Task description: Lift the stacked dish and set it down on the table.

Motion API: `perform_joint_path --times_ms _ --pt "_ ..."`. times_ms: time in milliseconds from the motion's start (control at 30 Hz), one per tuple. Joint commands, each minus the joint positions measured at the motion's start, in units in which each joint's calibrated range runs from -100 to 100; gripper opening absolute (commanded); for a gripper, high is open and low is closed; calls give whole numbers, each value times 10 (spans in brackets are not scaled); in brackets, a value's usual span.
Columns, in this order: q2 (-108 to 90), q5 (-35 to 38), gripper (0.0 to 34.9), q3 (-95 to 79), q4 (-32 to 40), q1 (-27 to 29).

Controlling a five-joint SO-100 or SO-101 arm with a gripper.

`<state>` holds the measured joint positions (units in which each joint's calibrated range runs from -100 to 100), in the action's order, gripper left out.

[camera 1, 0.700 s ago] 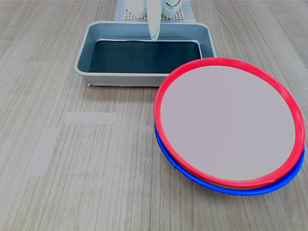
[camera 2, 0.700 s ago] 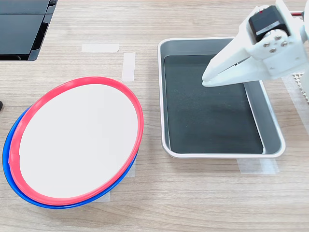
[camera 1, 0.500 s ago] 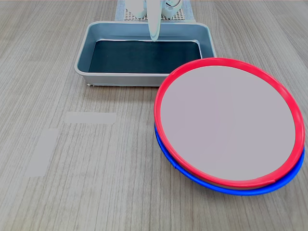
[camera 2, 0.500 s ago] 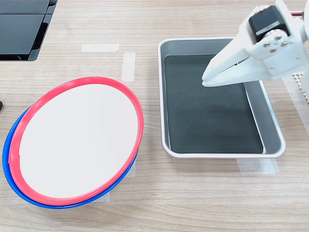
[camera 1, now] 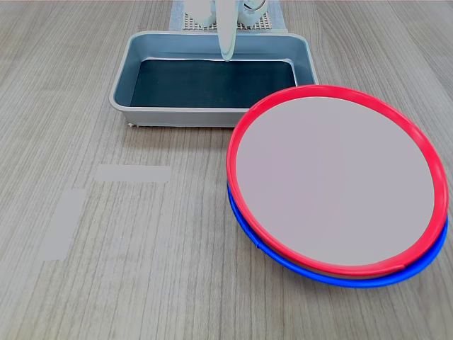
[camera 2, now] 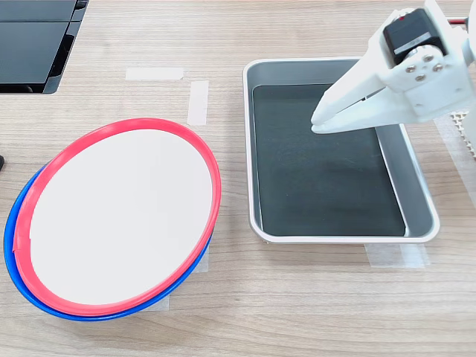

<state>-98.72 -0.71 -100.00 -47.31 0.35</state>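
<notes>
A light grey-brown wood-grain surface [camera 1: 141,269] fills both exterior views, with pale tape strips [camera 1: 133,173] stuck flat on it. The red-rimmed dish [camera 1: 334,180] with its pale flat centre sits on top of a blue-rimmed plate [camera 1: 396,278] of about the same size, slightly offset so a crescent of blue shows along one side (in the second exterior view that crescent lies toward the near left corner of the surface [camera 2: 15,245]). The stack rests on the surface just beside a grey metal tray [camera 1: 120,92] with a dark liner; in the first exterior view the red rim hides part of the tray's near right corner, while the second exterior view shows a narrow gap between them.

The white end effector [camera 2: 318,123] hangs above the tray's dark floor, well apart from the dish, its two fingers tapering to tips that meet or nearly meet, with nothing held between them. In the first exterior view it shows as a slim pale point [camera 1: 226,54] above the tray's far wall. A dark flat object [camera 2: 33,44] sits at the far left corner of the surface in the second exterior view
</notes>
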Motion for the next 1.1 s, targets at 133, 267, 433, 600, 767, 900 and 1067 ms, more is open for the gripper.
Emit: perform_joint_path --times_ms 133,267,433,600,767,900,1067 --pt "-3 2 3 0 -2 0" --pt "-3 2 3 0 -2 0" --pt "-3 2 3 0 -2 0" --pt "-3 2 3 0 -2 0" --pt "-3 0 3 0 -2 4" --pt "26 36 2 20 23 -12" --pt "159 87 2 160 42 -18"
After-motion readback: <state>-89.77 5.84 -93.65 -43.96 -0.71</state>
